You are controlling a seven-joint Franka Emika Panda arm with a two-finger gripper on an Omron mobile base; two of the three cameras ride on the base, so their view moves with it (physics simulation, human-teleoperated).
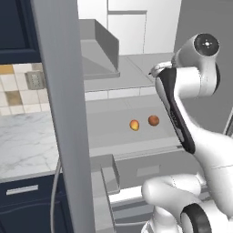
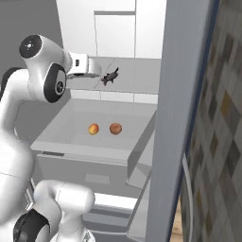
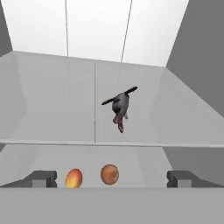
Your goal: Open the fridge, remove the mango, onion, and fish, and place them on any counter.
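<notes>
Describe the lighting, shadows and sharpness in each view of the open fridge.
Left base view: flat, even rendered light, the two fruits cast almost no shadow on the grey shelf. Right base view: same soft light, the fish reads as a dark silhouette. Hand view: bright white back wall, no glare, the fish slightly soft-edged.

Navy cabinets [image 1: 20, 27], a beige-and-white tiled backsplash [image 1: 18, 88] and a marble worktop [image 1: 27, 145] below.
</notes>
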